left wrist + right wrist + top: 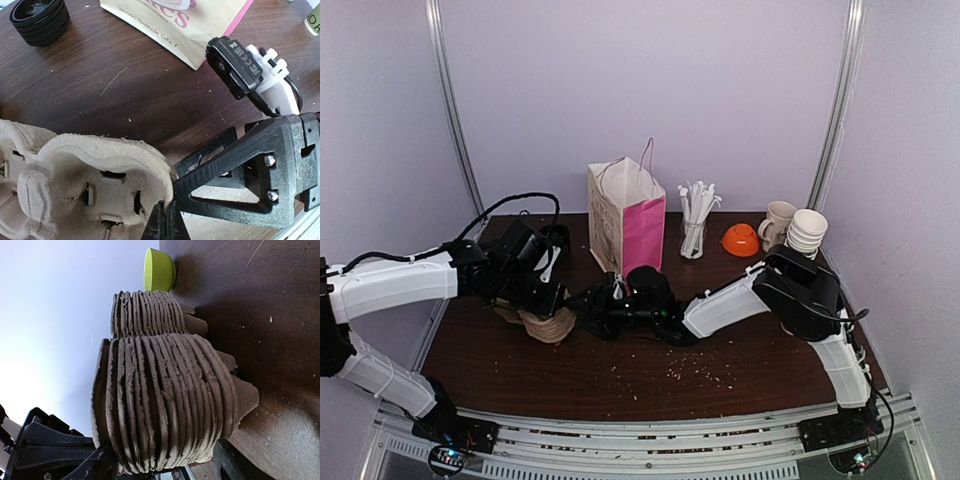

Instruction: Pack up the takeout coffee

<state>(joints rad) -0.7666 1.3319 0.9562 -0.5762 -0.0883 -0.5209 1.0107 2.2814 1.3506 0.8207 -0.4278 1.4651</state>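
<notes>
The takeout coffee shows in part at the edge of the left wrist view. A stack of brown pulp cup carriers (548,325) stands on the table left of centre. My left gripper (167,215) is shut on the rim of the top carrier (100,170), pinching its edge. My right gripper (162,462) reaches in from the right with its jaws wide apart. The carrier stack (165,405) sits between them, one finger (75,460) by the stack's top and the other finger (235,465) down by its base at the table. Both fingers stand close against the stack.
A pink-and-cream paper bag (628,215) stands open at the back centre. Right of it are a cup of white straws (695,215), an orange bowl (741,240), a beige mug (778,222) and stacked paper cups (807,232). Black lids (40,20) are piled behind the left arm, and a green bowl (160,270) lies beyond the stack.
</notes>
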